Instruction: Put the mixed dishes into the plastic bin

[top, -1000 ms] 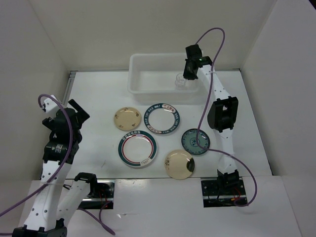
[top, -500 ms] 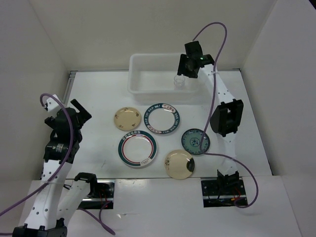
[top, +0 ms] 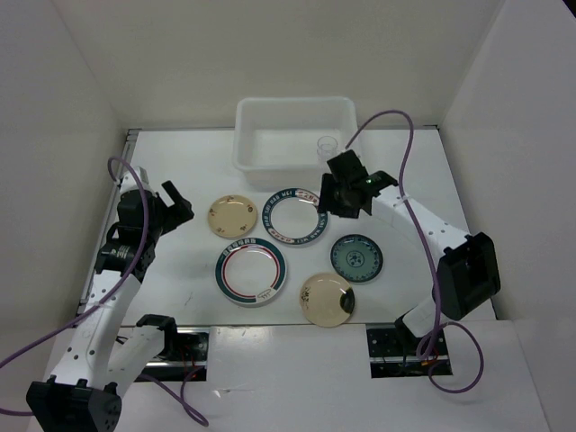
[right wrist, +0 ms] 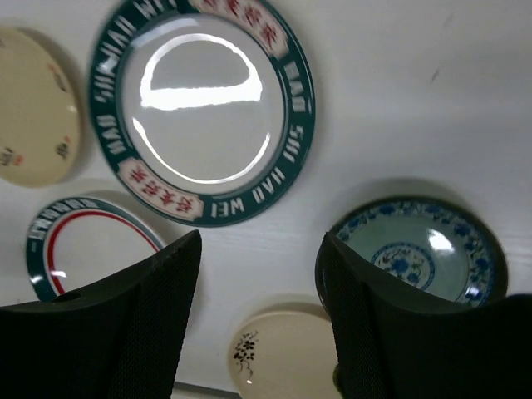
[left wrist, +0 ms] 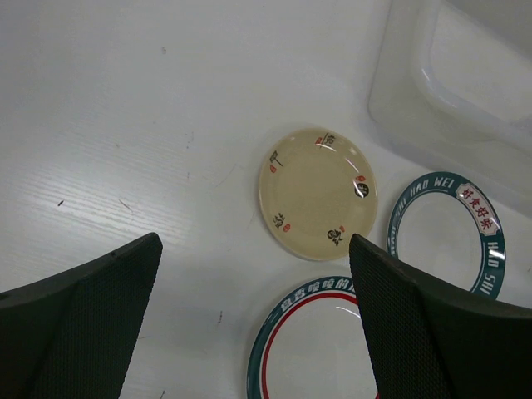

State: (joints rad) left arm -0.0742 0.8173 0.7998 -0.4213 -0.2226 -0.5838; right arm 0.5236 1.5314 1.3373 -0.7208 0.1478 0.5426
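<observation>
The right gripper [top: 335,194] is moving well above the table between the green-lettered plate [top: 300,216] and the teal plate [top: 356,257] — jaws apart, nothing carried; it is judged to be lined up for a rim pick. The left gripper [left wrist: 253,249] is hung at 9 o'clock of the plate cluster, jaws wide apart and empty, pointed at the small cream plate [left wrist: 317,192], presumably so the arms do not cross.

The bin [top: 292,130] is set at 12 o'clock on the table [top: 180,162]; one glass cup [top: 327,146] is seen upright in its 4 o'clock corner. Five plates are laid flat and apart, none stacked — the red-rimmed plate [top: 251,272] at 7 o'clock, the second cream plate [top: 327,300] at 5. Plates are noted as glossy and shallow; the bin as translucent white, rolled rim.
</observation>
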